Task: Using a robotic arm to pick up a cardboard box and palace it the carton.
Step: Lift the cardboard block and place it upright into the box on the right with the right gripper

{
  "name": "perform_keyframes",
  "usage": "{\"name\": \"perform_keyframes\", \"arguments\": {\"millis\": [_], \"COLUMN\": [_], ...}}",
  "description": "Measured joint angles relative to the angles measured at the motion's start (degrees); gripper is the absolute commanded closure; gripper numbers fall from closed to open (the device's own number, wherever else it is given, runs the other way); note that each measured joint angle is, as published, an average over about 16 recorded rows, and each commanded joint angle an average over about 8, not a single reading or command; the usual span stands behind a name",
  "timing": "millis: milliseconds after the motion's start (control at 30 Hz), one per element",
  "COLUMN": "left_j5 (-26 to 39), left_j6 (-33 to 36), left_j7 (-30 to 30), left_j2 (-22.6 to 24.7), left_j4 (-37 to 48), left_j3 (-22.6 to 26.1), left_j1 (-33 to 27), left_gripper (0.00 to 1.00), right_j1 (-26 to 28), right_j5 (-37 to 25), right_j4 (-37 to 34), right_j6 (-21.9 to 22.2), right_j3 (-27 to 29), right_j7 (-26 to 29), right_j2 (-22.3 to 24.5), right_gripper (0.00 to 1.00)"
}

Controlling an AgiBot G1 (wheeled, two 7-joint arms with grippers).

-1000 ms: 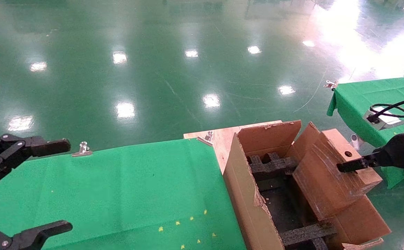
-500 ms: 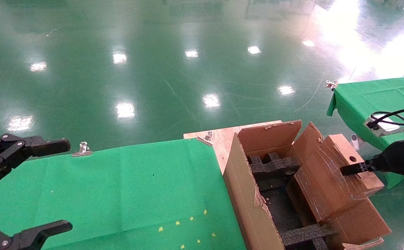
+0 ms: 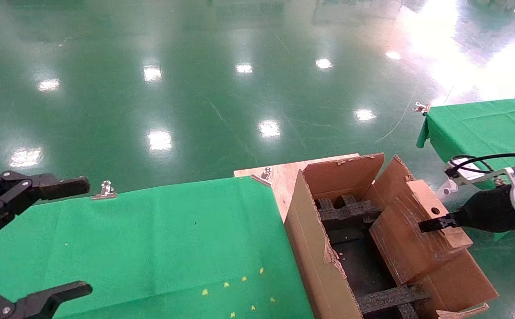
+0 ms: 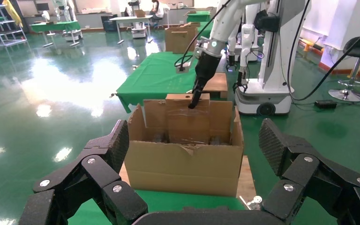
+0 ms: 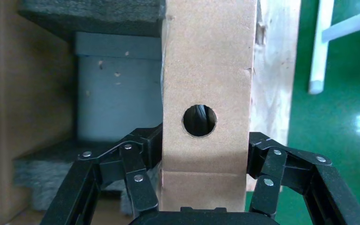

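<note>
Right gripper [image 3: 430,223], on the robotic arm [image 3: 501,208] entering from 3 o'clock in the head view, is clenched on the cardboard box [image 3: 416,235]; right wrist view shows its fingers [image 5: 136,164] pressed against both long sides of the box, round hole between them. Box tilted, lower end down inside the carton [image 3: 323,266], against the carton's right wall, upper end above the rim. Black foam inserts [image 3: 348,210] on the carton floor at 9 o'clock of the box. Left gripper [image 3: 27,239] parked at 8 o'clock over the green-covered table [image 3: 173,239], jaws spread wide, grasping nothing.
</note>
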Motion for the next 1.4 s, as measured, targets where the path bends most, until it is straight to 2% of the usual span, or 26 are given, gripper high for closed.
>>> {"name": "perform_keyframes", "arguments": {"millis": [267, 667, 1400], "left_j5": [0.0, 0.0, 0.0], "left_j6": [0.0, 0.0, 0.0], "left_j7": [0.0, 0.0, 0.0], "left_j2": [0.0, 0.0, 0.0], "left_j4": [0.0, 0.0, 0.0], "left_j3": [0.0, 0.0, 0.0], "left_j1": [0.0, 0.0, 0.0], "left_gripper": [0.0, 0.0, 0.0], "right_j1": [-3.3, -9.0, -19.2], "right_j5": [-0.5, 1.1, 5.1], "right_j4": [0.8, -1.6, -12.4], "right_j6": [4.4, 8.2, 9.7], "right_j3": [-0.7, -1.1, -0.3], "right_j7": [1.4, 2.4, -2.9], "right_j2": [-1.9, -5.3, -13.2], "right_gripper": [1.0, 1.0, 1.0]}}
